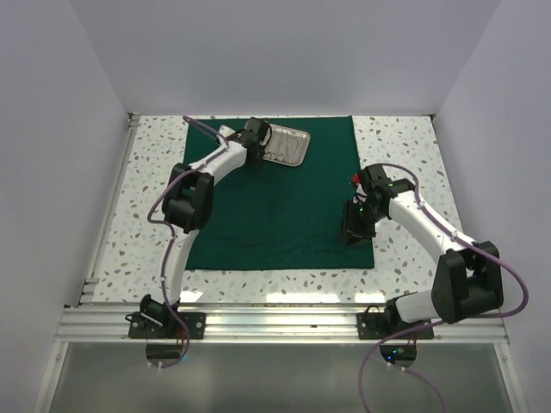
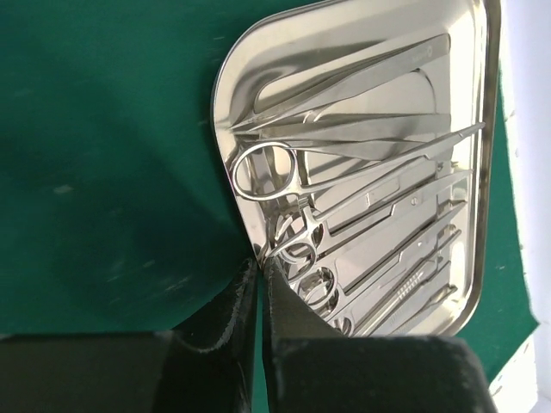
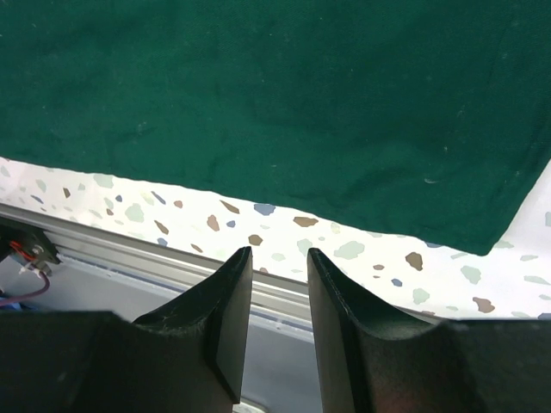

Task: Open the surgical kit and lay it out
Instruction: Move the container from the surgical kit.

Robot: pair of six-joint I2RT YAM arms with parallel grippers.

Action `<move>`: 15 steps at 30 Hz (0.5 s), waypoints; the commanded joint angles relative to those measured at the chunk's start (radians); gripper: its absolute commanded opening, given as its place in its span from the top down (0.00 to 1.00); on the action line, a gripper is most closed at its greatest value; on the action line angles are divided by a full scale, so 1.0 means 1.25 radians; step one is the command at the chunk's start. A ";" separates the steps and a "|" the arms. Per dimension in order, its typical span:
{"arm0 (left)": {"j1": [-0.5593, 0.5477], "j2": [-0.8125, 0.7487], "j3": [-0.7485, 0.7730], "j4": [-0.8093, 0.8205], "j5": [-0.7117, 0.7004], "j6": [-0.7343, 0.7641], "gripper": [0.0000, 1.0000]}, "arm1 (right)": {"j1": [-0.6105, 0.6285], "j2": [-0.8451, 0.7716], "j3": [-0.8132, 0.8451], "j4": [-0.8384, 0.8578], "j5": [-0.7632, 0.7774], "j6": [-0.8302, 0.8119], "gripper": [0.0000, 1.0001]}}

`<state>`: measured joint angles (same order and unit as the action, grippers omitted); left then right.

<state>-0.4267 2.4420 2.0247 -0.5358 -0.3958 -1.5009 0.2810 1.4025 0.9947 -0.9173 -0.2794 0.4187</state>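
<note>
Overhead, the dark green cloth [image 1: 275, 215] lies spread flat on the speckled table [image 1: 155, 172], w/ the steel tray [image 1: 306, 144] near its far edge and the instruments inside it: kit unwrapped, tools not yet laid out. L gripper [image 1: 260, 157] is at the tray's left rim. R gripper [image 1: 353, 234] hangs over the cloth's near-right corner, well apart from the tray. L wrist cam: fingers [image 2: 228, 310] set nearly together, one outside the rim and one inside, apparently pinching the tray's thin edge, prob. to drag or steady it so the tools can come out. Inside lie tweezers [image 2: 362, 73] and ring-handled instruments [image 2: 297, 172], side by side, rings toward the gripper. R wrist cam: jaws partly apart w/ nothing between them, poised above the cloth near its corner, likely placed to pin or tug the fabric if it shifts.
</note>
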 commanded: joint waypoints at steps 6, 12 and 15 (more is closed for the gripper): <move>-0.025 -0.161 -0.164 -0.035 -0.020 -0.112 1.00 | 0.022 -0.031 0.008 0.012 -0.013 -0.005 0.64; -0.070 -0.226 -0.273 0.006 -0.018 -0.239 1.00 | 0.029 -0.073 -0.002 0.001 -0.002 -0.011 0.65; -0.087 -0.236 -0.288 0.016 -0.021 -0.262 1.00 | 0.029 -0.097 -0.009 -0.012 0.009 -0.015 0.64</move>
<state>-0.5064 2.2181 1.6836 -0.5434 -0.4004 -1.7451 0.3134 1.3308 0.9924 -0.9195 -0.2783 0.4179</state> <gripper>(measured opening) 0.055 0.356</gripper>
